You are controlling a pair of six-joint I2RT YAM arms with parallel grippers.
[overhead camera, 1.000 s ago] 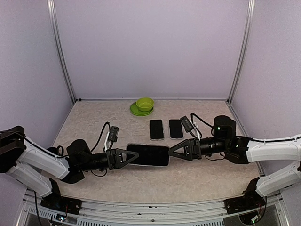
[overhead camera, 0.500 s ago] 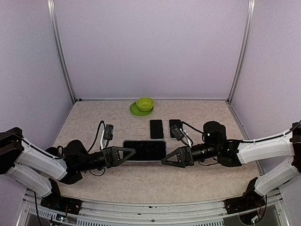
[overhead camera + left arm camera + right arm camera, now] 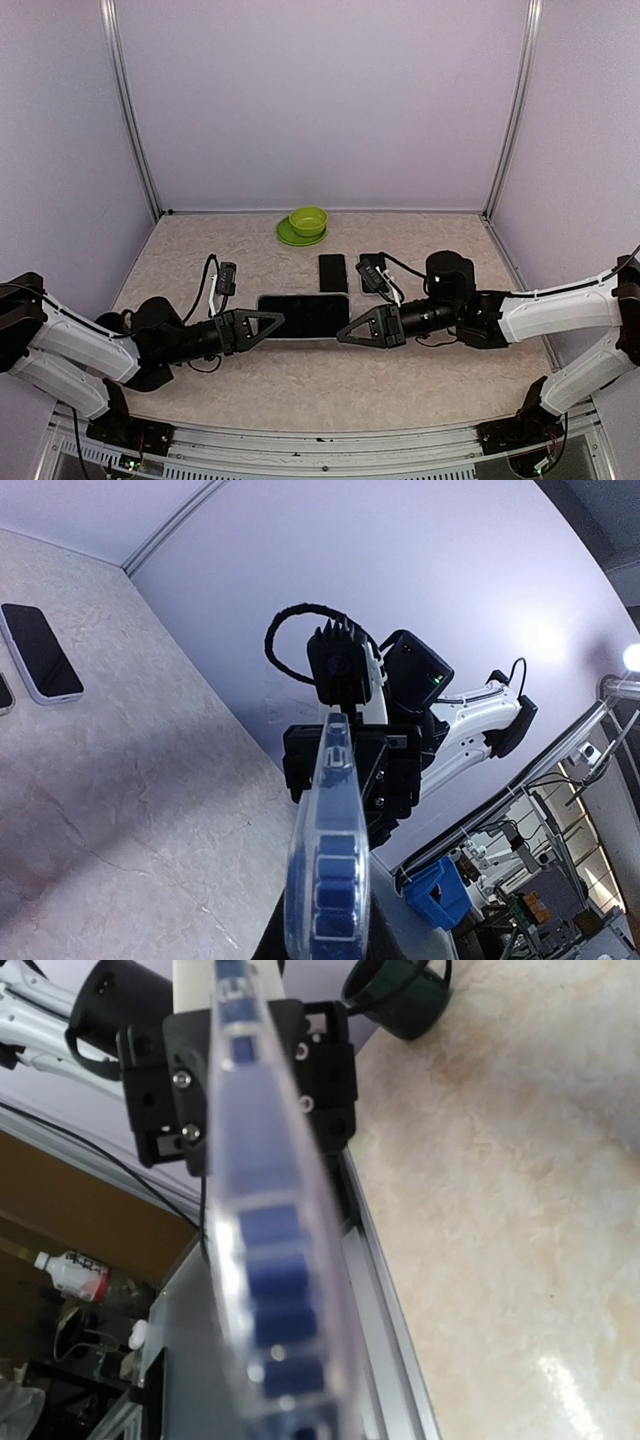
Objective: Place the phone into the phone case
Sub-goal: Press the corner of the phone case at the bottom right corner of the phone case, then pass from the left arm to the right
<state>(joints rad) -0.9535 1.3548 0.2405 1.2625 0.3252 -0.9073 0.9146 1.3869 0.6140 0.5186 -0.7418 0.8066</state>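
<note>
Phone [image 3: 303, 316] mid-table, strung btwn both arms, long axis L–R, screen up. Left gripper [image 3: 272, 324] clamped on L end. Right gripper [image 3: 345, 333] pinched shut on R end. Neither arm nearer. Clear case [image 3: 328, 880]: glossy see-thru rim, rounded, blue buttons showing thru. Screen flat black glass. Fully seated? Can't tell.

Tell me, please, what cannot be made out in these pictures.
- Right wrist: the clear case is blurred and hides the fingertips of the right gripper.
- Top: the wrist camera covers part of one table phone.
- Left wrist: the case shows edge-on, so its contents are unknown.
</note>
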